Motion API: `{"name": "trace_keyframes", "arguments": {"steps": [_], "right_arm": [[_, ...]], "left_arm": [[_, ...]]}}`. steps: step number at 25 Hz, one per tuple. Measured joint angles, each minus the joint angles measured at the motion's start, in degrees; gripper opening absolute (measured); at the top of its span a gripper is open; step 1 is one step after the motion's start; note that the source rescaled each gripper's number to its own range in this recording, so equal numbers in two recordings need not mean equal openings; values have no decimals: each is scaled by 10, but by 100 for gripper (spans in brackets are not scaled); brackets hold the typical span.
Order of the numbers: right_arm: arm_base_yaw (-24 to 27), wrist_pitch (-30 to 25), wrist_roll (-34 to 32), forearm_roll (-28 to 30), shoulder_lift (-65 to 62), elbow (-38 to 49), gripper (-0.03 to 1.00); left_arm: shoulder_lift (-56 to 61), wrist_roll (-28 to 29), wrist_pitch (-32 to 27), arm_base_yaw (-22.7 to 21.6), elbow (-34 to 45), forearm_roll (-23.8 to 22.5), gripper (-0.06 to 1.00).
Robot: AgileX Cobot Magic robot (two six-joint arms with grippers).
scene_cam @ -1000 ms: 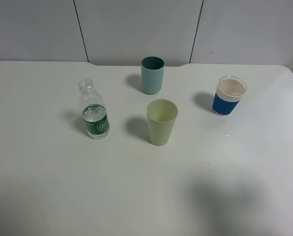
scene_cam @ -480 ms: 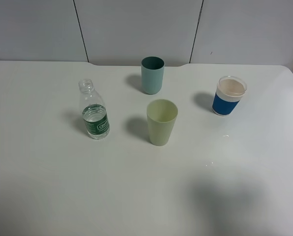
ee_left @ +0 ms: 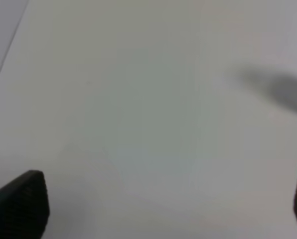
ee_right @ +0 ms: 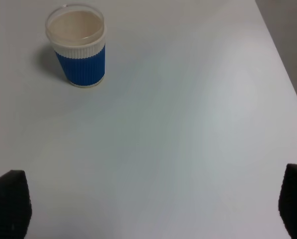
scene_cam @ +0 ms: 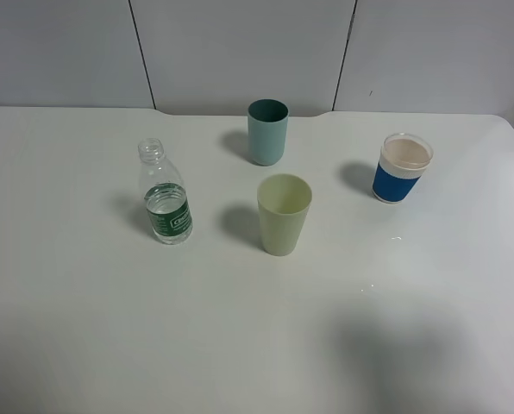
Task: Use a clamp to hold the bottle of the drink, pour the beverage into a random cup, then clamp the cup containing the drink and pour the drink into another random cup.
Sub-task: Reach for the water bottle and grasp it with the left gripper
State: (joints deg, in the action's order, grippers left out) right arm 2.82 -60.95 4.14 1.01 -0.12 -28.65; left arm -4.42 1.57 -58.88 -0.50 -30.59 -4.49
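Note:
A clear uncapped bottle (scene_cam: 166,196) with a green label and some water stands at the left of the white table (scene_cam: 84,293). A teal cup (scene_cam: 267,131) stands at the back middle, a pale green cup (scene_cam: 284,213) in front of it, and a blue-sleeved cup (scene_cam: 403,167) at the right; the blue-sleeved cup also shows in the right wrist view (ee_right: 77,44). Neither gripper shows in the exterior high view. The left gripper (ee_left: 158,206) is open over bare table. The right gripper (ee_right: 153,209) is open, well apart from the blue-sleeved cup.
A grey panelled wall (scene_cam: 240,52) stands behind the table. The table's right edge (ee_right: 283,64) shows in the right wrist view. Dark shadows lie on the table near the front (scene_cam: 395,354).

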Motion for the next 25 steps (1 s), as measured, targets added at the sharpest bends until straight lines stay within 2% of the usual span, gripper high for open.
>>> {"name": "trace_keyframes", "arguments": {"steps": [4, 8, 12, 15, 16, 21, 25], "right_arm": [[0, 0, 0, 0, 0, 0, 100], [0, 0, 0, 0, 0, 0, 100], [0, 0, 0, 0, 0, 0, 100], [0, 0, 0, 0, 0, 0, 100], [0, 0, 0, 0, 0, 0, 100], [0, 0, 0, 0, 0, 0, 100], [0, 0, 0, 0, 0, 0, 100]], "left_arm": [[-56, -23, 15, 0, -14, 2, 100], [-175, -77, 26, 0, -28, 14, 100], [-215, -95, 26, 0, -29, 27, 100], [-276, -133, 27, 0, -29, 50, 100], [-323, -163, 28, 0, -29, 73, 100], [-371, -192, 35, 0, -29, 97, 100], [-415, -199, 68, 12, -27, 109, 100]]}}
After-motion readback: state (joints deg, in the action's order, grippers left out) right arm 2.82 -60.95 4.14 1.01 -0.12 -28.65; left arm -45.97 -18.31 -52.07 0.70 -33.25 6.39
